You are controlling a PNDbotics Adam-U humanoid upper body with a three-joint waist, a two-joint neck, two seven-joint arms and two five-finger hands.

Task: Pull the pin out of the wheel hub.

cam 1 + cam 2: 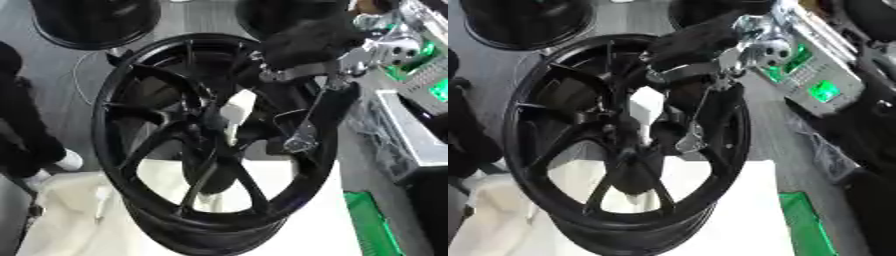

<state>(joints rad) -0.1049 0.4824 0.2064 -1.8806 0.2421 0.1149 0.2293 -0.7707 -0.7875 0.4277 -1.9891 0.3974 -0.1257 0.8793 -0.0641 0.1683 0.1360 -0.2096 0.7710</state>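
A black wheel hub [175, 150] lies flat, face up, on the white-covered surface [306, 210]. The right hand [302, 137] reaches into its spokes beside a white pin [236, 112]; its finger state cannot be told.

- The wheel hub [166, 150] is a glossy black spoked rim, lying flat with its spoked face up, filling the middle of the frame, its lower edge resting on a white surface.
- The pin [236, 116] shows as a pale, whitish, blocky piece near the hub's centre, just right of where the spokes meet; I cannot tell how deep it sits.
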